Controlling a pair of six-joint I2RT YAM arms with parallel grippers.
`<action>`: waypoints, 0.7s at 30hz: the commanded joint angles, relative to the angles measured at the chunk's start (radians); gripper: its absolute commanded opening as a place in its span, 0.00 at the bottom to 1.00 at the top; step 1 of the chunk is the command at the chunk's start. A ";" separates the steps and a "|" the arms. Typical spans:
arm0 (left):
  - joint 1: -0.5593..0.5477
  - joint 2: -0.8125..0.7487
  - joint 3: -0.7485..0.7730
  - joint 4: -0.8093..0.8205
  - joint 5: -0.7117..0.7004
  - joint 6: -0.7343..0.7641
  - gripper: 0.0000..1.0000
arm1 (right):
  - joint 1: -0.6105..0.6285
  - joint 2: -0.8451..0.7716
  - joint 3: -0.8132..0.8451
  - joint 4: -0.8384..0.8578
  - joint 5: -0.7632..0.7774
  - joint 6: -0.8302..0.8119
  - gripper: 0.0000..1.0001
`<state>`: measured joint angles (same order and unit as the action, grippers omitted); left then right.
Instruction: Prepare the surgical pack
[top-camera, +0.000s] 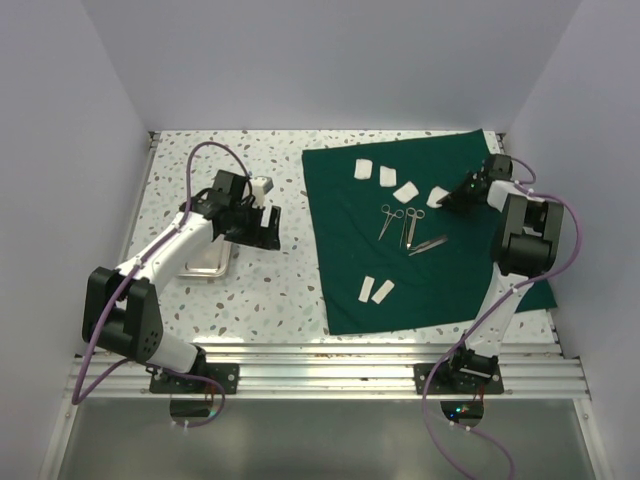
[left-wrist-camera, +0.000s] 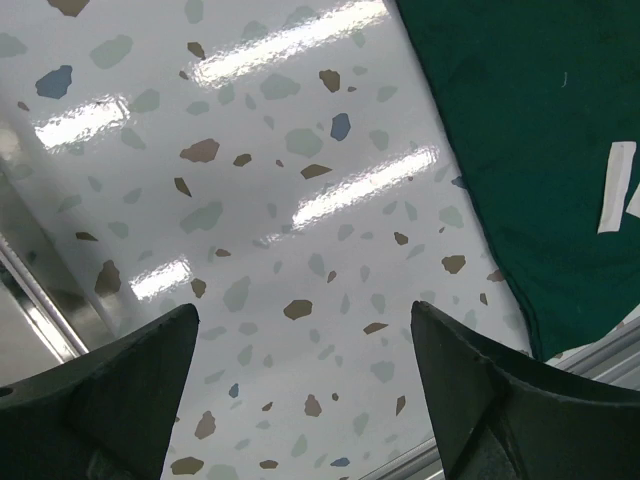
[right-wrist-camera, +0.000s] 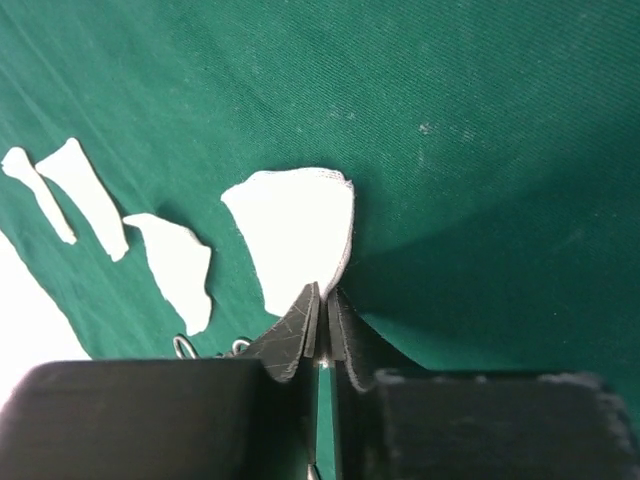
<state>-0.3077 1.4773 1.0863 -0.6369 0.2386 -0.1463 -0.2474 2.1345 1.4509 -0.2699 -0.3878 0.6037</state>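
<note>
The dark green drape (top-camera: 440, 270) lies spread over the right half of the table. On it lie several white gauze pieces, two steel scissors (top-camera: 396, 222) and tweezers (top-camera: 428, 245). My right gripper (top-camera: 444, 205) is low over the drape's far right. In the right wrist view its jaws (right-wrist-camera: 322, 292) are shut, pinching the near edge of a gauze piece (right-wrist-camera: 290, 235). The steel tray (top-camera: 205, 264) sits on the bare table at the left, partly under my left arm. My left gripper (left-wrist-camera: 302, 308) hangs open over the speckled tabletop, nothing between its fingers.
Two more gauze pieces (top-camera: 375, 290) lie near the drape's front edge; others (right-wrist-camera: 175, 265) lie left of the held one. The drape's left edge (left-wrist-camera: 520, 130) shows in the left wrist view. White walls close in the table; an aluminium rail (top-camera: 330, 365) runs along the front.
</note>
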 joint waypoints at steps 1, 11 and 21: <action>0.009 -0.018 -0.008 0.075 0.070 -0.025 0.91 | 0.010 -0.010 0.026 -0.012 -0.003 0.004 0.03; 0.033 -0.077 -0.057 0.251 0.286 -0.177 0.96 | 0.066 -0.181 0.069 -0.132 -0.054 0.011 0.00; 0.122 -0.130 -0.244 0.732 0.657 -0.591 0.97 | 0.446 -0.560 -0.228 -0.077 -0.181 0.083 0.00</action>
<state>-0.1936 1.3766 0.8886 -0.1577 0.7425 -0.5419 0.0799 1.6768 1.3006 -0.3759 -0.4797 0.6392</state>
